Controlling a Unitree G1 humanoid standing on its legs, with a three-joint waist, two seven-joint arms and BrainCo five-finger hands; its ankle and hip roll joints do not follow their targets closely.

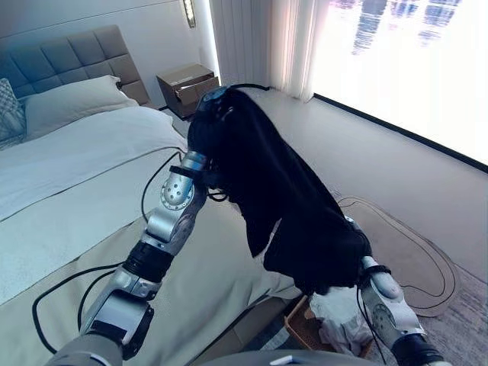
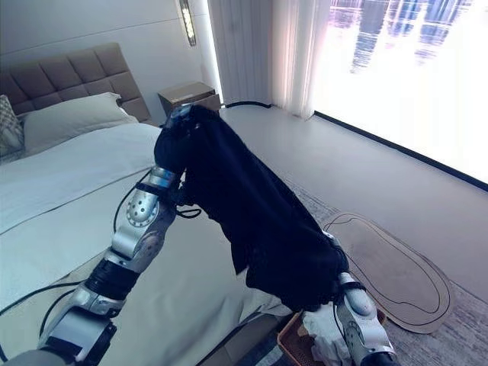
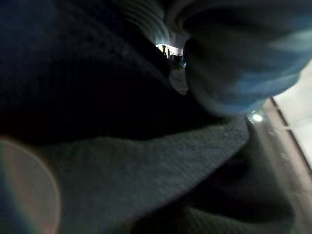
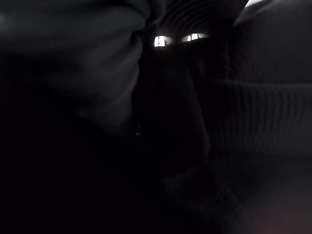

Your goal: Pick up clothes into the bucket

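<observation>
A black garment point(image 1: 282, 191) hangs stretched between my two hands above the bed's foot corner. My left hand point(image 1: 209, 102) is raised at the garment's upper end, mostly wrapped in the cloth. In the left wrist view a curled finger point(image 3: 234, 53) closes over the dark fabric point(image 3: 122, 165). The garment's lower end covers my right hand point(image 4: 97, 63), which sits under the cloth just above the brown basket point(image 1: 297, 326). White clothes point(image 1: 335, 314) lie in that basket, on the floor by the bed.
The bed point(image 1: 69, 198) with pale covers and a pillow point(image 1: 65, 99) fills the left side. A nightstand point(image 1: 187, 82) stands at its head. A beige rug point(image 1: 415, 252) lies on the floor to the right, with curtains point(image 1: 252, 38) and a bright window beyond.
</observation>
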